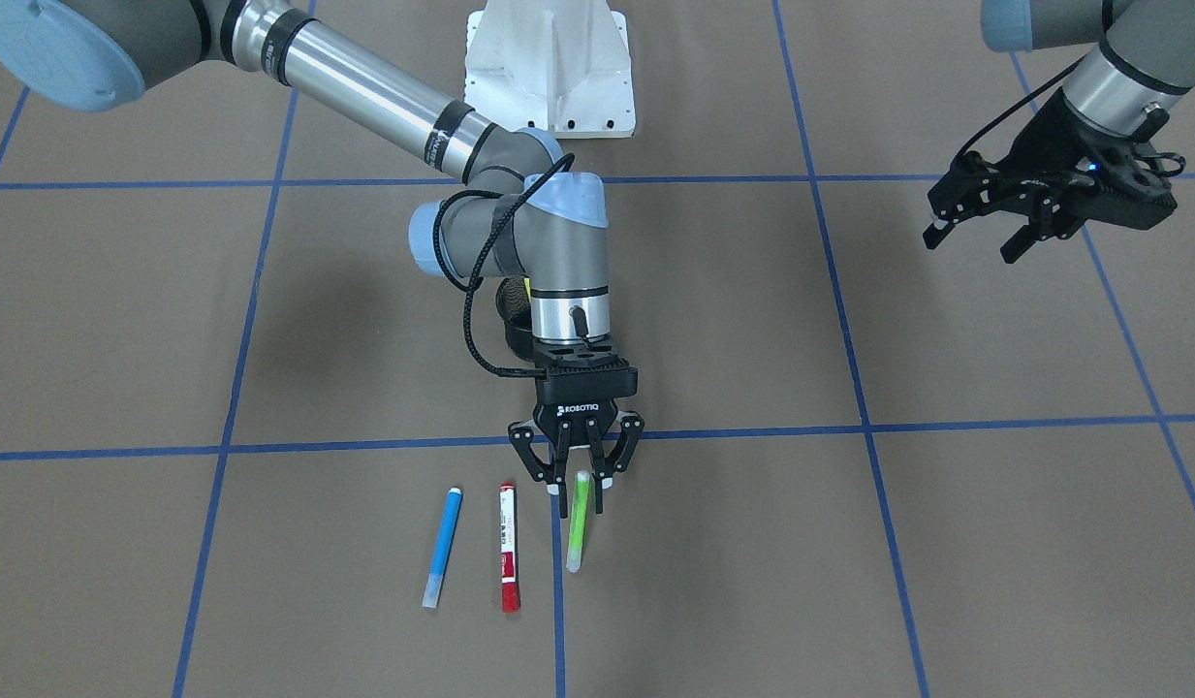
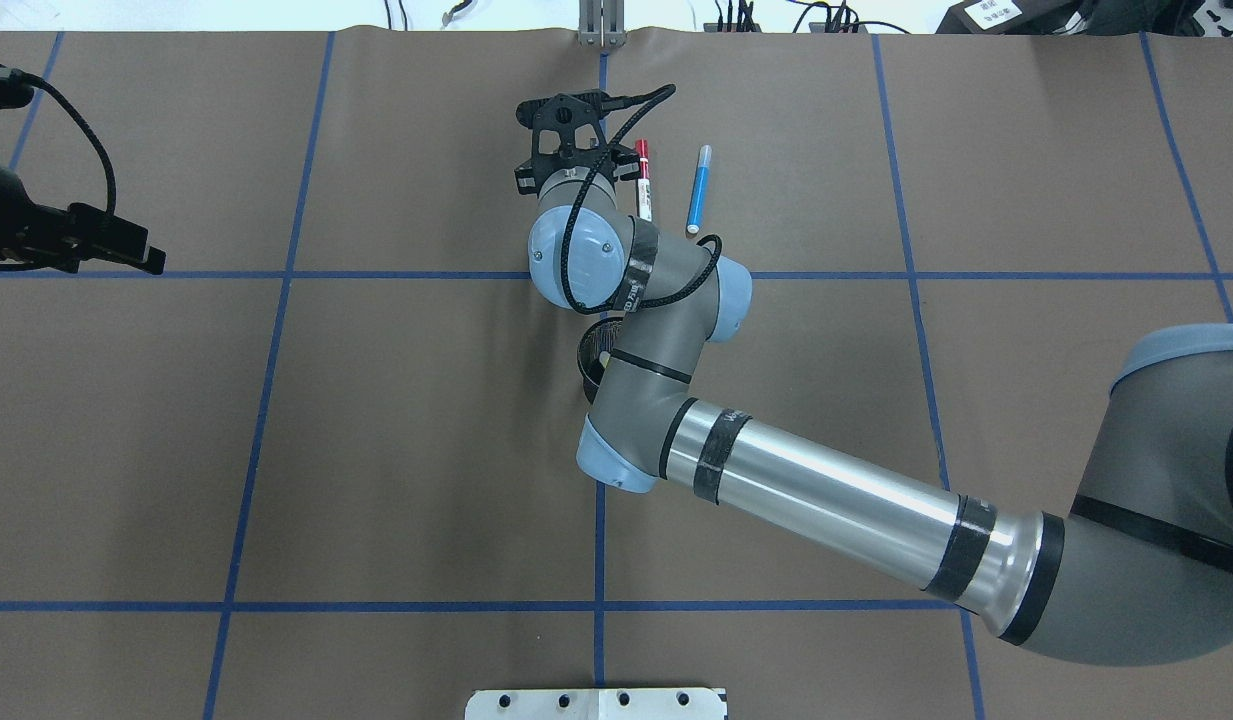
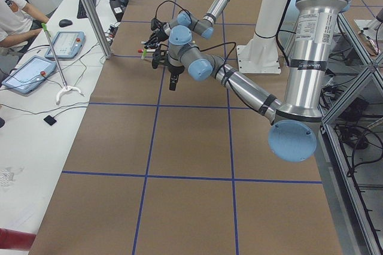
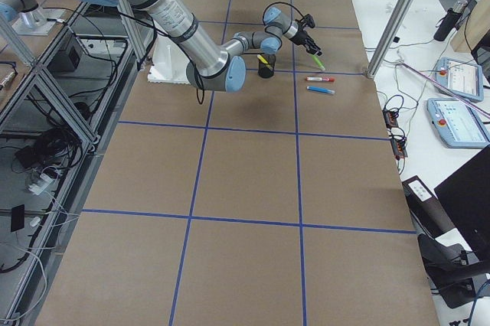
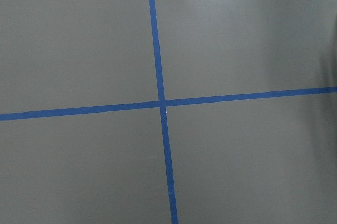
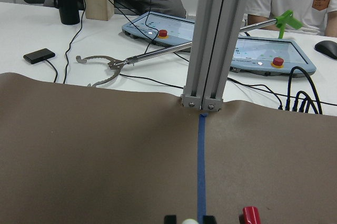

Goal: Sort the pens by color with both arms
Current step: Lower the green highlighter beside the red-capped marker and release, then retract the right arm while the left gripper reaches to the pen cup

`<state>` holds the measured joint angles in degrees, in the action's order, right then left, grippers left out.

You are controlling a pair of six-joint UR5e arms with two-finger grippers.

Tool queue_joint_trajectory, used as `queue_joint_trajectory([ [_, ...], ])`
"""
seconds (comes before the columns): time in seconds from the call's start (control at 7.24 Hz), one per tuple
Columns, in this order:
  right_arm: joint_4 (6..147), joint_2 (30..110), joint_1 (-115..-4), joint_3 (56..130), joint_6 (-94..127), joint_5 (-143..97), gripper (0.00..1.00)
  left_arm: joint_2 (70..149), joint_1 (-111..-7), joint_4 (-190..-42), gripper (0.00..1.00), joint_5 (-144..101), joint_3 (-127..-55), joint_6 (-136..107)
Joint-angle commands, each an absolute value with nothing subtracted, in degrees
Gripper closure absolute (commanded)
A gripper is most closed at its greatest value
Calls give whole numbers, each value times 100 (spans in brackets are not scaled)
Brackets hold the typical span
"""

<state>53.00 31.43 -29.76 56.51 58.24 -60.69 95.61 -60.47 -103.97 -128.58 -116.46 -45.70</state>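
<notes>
My right gripper [image 1: 578, 492] is opening around the upper end of the green pen [image 1: 578, 528], which slants down toward the table's far side. The green pen also shows in the exterior right view [image 4: 318, 61]. The white pen with red cap [image 1: 509, 546] and the blue pen [image 1: 443, 546] lie side by side on the brown table, just beside the gripper. The yellow pen [image 4: 262, 58] stands in a black mesh cup [image 4: 266, 69]. My left gripper [image 1: 975, 242] is open and empty, held above the table far off to the side. Its wrist view shows only table and blue tape.
The mesh cup [image 1: 510, 308] sits under my right wrist, mostly hidden. The white pedestal base [image 1: 549, 68] stands at the robot's edge. An aluminium post [image 6: 213, 34] rises at the far table edge, with operators, tablets and cables beyond it.
</notes>
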Motion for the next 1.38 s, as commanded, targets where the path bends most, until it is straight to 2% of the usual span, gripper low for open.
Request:
queue_joint_trajectory([
  [0.0,5309,3469,-2945,6192,5540,-6082,4,9562,-6047,-10397,1,-12858,-11646,-4570],
  [0.28,5509,3568,-3023,6957,5440,-6666,2,9842,-6038,-10171,1,-12867,-11611,-4744],
  [0.41,6085,3786,-3206,7596,5614,-7149,2,10244,-6038,-9734,1,-12858,-11610,-4894],
  [0.69,6398,5003,-3942,9090,5827,-8578,2,10992,-5681,-9134,1,-12719,-11602,-5525],
  [0.83,6390,5445,-4425,9358,5810,-9413,2,11352,-5234,-8914,1,-12187,-11602,-5963],
  [1.11,6337,6262,-5575,9422,5583,-11485,2,12247,-4355,-8029,1,-11289,-11558,-6746],
  [1.24,6337,6658,-5999,9422,5277,-12122,2,12722,-3994,-7920,1,-10754,-11270,-7115],
])
